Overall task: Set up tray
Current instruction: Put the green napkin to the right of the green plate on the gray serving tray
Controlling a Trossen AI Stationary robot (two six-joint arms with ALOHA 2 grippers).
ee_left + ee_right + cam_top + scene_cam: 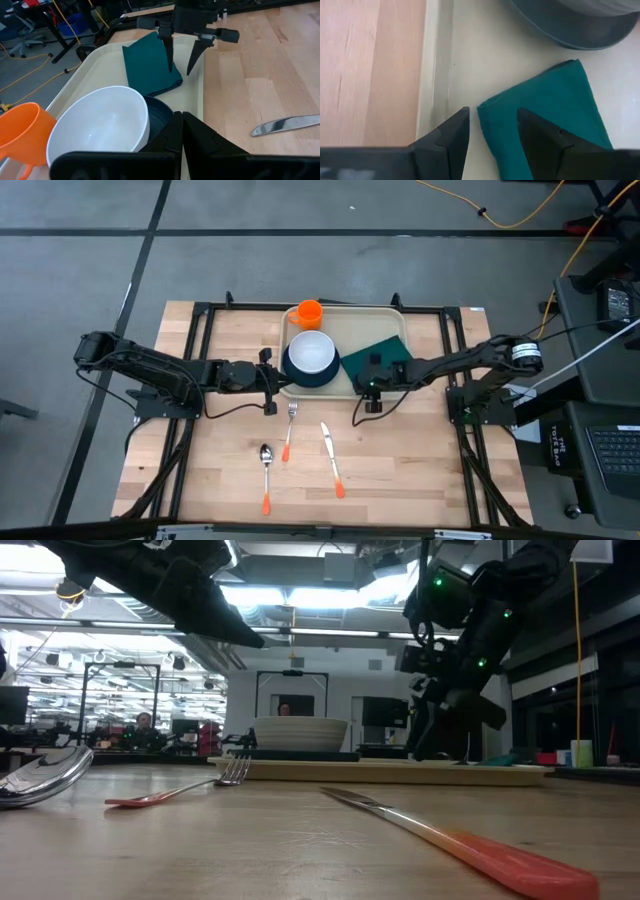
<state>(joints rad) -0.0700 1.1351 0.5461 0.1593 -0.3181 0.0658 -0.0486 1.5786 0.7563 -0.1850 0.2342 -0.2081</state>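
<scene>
3 utensils, fork, knife and spoon, lie outside the tray on the table's near side, while the right gripper hangs open and empty over the napkin, the left gripper shut and empty beside the plate.

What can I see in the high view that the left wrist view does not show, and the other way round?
Only the high view shows the fork, the spoon, the whole left arm and the table's frame. Only the left wrist view shows the right gripper from the front, its fingers open just above the green napkin. Both show the tray, the white bowl on the dark plate, the orange cup and the knife.
</scene>
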